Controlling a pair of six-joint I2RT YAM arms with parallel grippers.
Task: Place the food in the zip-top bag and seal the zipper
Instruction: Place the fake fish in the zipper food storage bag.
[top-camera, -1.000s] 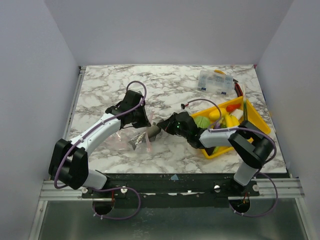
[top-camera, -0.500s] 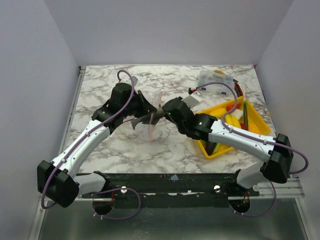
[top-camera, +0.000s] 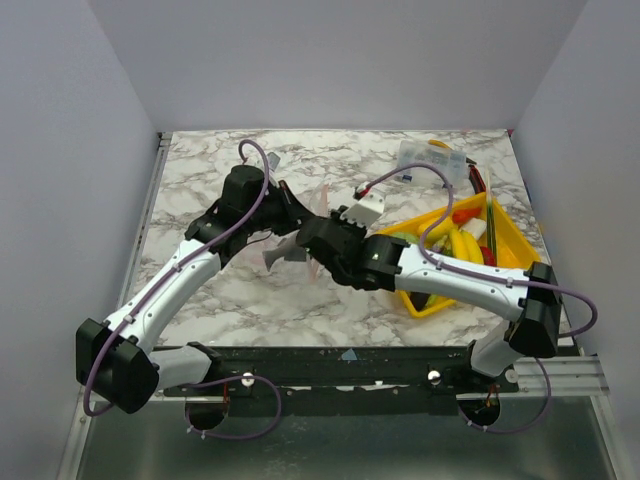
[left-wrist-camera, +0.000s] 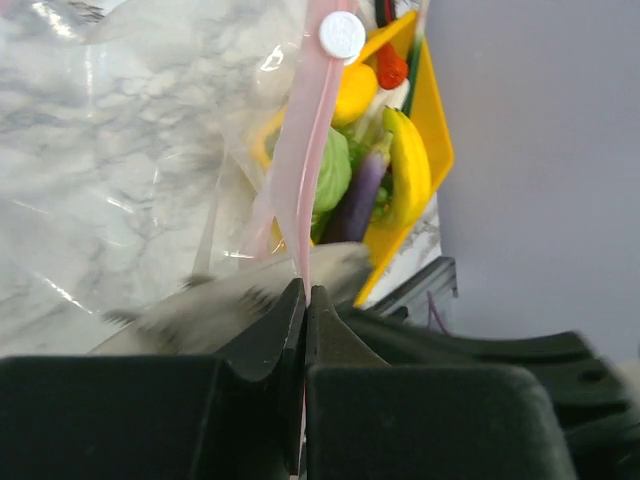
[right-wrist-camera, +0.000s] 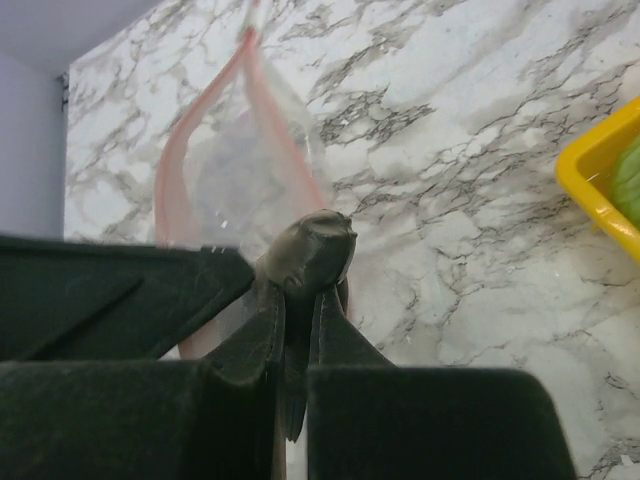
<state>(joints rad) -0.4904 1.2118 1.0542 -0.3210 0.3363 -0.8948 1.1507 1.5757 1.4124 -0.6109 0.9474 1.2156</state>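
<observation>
The left gripper (left-wrist-camera: 305, 298) was pinched shut on the zipper (left-wrist-camera: 300, 170), holding the zip-top bag (right-wrist-camera: 228, 165) up near the yellow tray (top-camera: 521, 240). The right gripper (right-wrist-camera: 297, 300) was clamped on a grey-brown piece (right-wrist-camera: 312, 250) at the bag's mouth. This looked like the loading step. Next it would need lowering between the strips and releasing.

The worktop (top-camera: 200, 180) was white marble with grey veins; the zipper (left-wrist-camera: 300, 170) pale pink, the tray (left-wrist-camera: 436, 130) yellow, the eggplant (left-wrist-camera: 358, 200) dark purple.

Tally: zip-top bag (right-wrist-camera: 230, 170) 1; yellow tray (left-wrist-camera: 435, 110) 1; clear compartment box (top-camera: 430, 160) 1; green round piece (left-wrist-camera: 335, 172) 1; purple eggplant (left-wrist-camera: 358, 200) 1; yellow pieces (left-wrist-camera: 410, 165) 2; red pieces 2; grey piece (right-wrist-camera: 310, 255) 1.
</observation>
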